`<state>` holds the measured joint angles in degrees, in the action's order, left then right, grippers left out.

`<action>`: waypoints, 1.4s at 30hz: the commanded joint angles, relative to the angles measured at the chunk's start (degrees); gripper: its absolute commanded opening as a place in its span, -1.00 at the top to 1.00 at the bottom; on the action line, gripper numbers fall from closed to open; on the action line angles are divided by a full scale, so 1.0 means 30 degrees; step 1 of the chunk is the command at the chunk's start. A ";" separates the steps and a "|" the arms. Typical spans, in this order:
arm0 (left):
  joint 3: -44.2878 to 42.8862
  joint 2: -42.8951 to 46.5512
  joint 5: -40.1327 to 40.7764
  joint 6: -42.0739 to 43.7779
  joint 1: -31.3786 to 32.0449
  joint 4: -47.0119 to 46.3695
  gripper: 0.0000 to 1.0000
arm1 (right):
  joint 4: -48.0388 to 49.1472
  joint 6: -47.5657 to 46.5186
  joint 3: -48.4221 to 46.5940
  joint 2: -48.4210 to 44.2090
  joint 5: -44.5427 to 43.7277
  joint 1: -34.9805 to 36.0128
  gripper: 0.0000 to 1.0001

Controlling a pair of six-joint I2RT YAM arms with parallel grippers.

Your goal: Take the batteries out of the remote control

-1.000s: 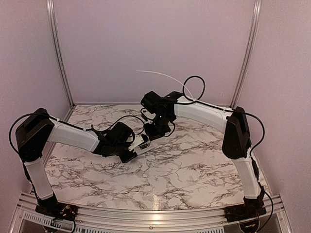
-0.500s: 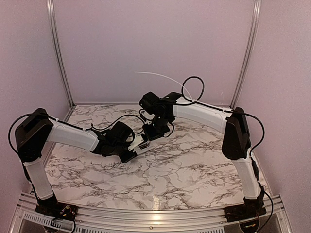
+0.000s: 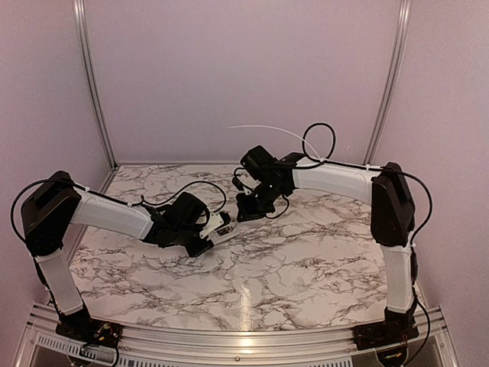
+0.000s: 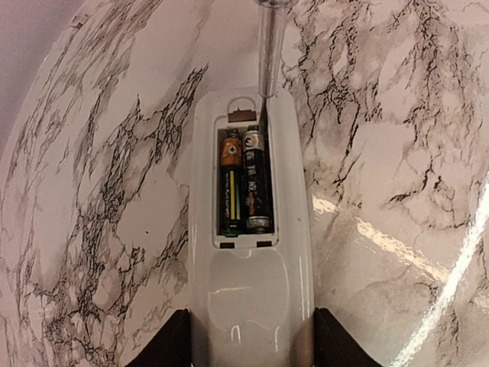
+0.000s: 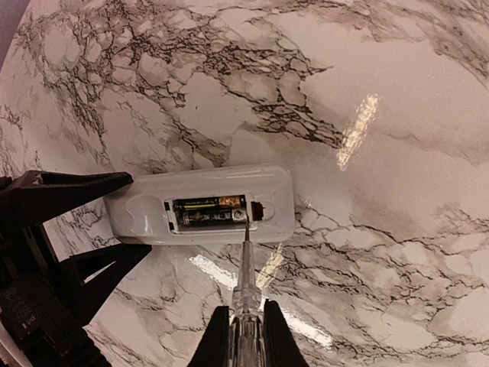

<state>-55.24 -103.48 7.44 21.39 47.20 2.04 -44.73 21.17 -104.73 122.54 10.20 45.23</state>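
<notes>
The white remote control [image 4: 246, 294] lies back-up on the marble table with its compartment uncovered. Two batteries [image 4: 232, 183] [image 4: 257, 180] sit side by side in the recess. My left gripper [image 4: 250, 340] is shut on the remote's near end, one black finger on each long side. My right gripper [image 5: 246, 332] is shut on a clear-handled screwdriver [image 5: 246, 290]. Its thin tip rests at the far end of the compartment, beside the end of one battery [image 5: 210, 217]. In the top view both grippers meet at the remote [image 3: 220, 227] mid-table.
Purple walls and aluminium posts [image 3: 92, 84] enclose the marble table [image 3: 306, 260] on three sides. A thin white tube [image 3: 263, 128] and black cables arch above the right arm. My left gripper's black fingers [image 5: 69, 187] fill the lower left of the right wrist view.
The right arm has swung to the right and its wrist has shifted a little right, with the screwdriver still at the remote. The left arm and remote have stayed put.
</notes>
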 commanded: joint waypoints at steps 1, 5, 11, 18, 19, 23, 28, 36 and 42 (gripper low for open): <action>0.0166 0.0821 -0.1118 0.0222 0.0209 -0.1052 0.90 | 0.1892 0.0987 0.2346 -0.0304 0.2534 -0.0707 1.00; 0.0157 0.0776 -0.1133 0.0178 0.0219 -0.1120 0.90 | 0.2498 0.1184 0.3235 -0.0440 0.3183 -0.0855 1.00; 0.0348 0.0798 -0.1219 0.0203 0.0205 -0.1336 0.90 | 0.4862 0.2033 0.5741 -0.1424 0.4840 -0.1673 1.00; 0.0579 0.0949 -0.1475 -0.0028 0.0176 -0.1636 0.90 | 0.7402 0.2725 0.8049 -0.2144 0.6576 -0.2480 1.00; 0.0574 0.0967 -0.1552 -0.0041 0.0190 -0.1640 0.90 | 0.7413 0.2688 0.8045 -0.2003 0.6655 -0.2480 1.00; 0.0543 0.0995 -0.1551 -0.0151 0.0175 -0.1712 0.91 | 0.6489 0.2013 0.7397 -0.1512 0.6135 -0.2415 1.00; 0.0460 0.1144 -0.2201 -0.1172 -0.0034 -0.2065 0.91 | 0.5524 0.1231 0.6733 -0.1035 0.5730 -0.1953 1.00; 0.0736 0.1361 -0.4354 -0.3366 -0.1072 -0.2957 0.91 | 0.7928 0.1709 0.8469 -0.1710 0.6857 -0.1776 1.00; 0.0828 0.1802 -0.5285 -0.4716 -0.1832 -0.3368 0.91 | 0.9669 0.2023 0.9899 -0.2787 0.6887 -0.1781 1.00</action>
<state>-52.49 -102.41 -4.23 11.22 42.85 -0.47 -15.51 26.52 -78.72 114.56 30.81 38.15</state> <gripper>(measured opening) 0.519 0.099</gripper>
